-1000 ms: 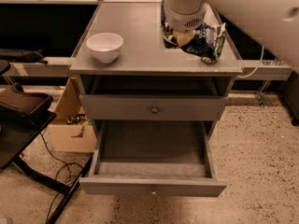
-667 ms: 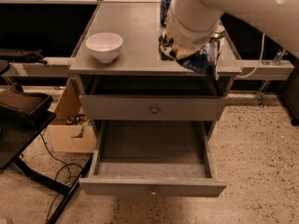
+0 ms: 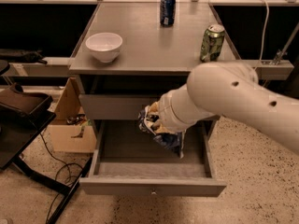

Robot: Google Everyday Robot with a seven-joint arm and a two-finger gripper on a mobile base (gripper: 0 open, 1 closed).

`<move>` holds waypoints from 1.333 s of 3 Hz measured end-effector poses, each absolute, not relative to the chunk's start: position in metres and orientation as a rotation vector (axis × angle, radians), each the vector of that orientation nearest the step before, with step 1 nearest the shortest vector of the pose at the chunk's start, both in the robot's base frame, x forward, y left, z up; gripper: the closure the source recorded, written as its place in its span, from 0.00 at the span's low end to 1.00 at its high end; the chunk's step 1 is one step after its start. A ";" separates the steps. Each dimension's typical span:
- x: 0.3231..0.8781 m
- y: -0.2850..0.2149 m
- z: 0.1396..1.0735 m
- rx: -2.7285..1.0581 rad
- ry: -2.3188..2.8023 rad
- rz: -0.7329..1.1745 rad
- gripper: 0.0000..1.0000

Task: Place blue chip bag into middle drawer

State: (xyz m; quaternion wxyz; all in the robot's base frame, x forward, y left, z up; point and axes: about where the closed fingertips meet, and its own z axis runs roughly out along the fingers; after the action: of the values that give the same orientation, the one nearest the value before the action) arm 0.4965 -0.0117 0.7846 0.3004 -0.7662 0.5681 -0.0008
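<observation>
The blue chip bag (image 3: 161, 135), crumpled dark-blue foil with white print, hangs in the air in front of the cabinet, just above the inside of the open middle drawer (image 3: 140, 186). My gripper (image 3: 153, 120) is at the end of the big white arm, shut on the bag's top; the arm's wrist hides most of the fingers. The drawer is pulled far out, with its grey front and small knob nearest the camera. Nothing shows in the visible part of its floor.
On the tabletop stand a white bowl (image 3: 104, 45) at front left, a blue soda can (image 3: 167, 9) at the back and a green can (image 3: 212, 42) at right. The upper drawer front (image 3: 114, 107) is closed. A cardboard box (image 3: 70, 125), a black stand (image 3: 23, 113) and cables are at left.
The arm has carried the blue chip bag off the tabletop's right side and down in front of the cabinet, over the open drawer. The two cans now show.
</observation>
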 end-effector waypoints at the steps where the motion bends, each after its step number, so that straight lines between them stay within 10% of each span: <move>1: 0.532 0.026 0.743 -1.831 1.490 0.185 1.00; 4: 0.695 0.031 0.684 -1.471 1.435 0.197 1.00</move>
State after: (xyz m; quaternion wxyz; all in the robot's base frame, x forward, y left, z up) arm 0.6952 0.0311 0.6840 0.5130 -0.6115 0.5968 0.0817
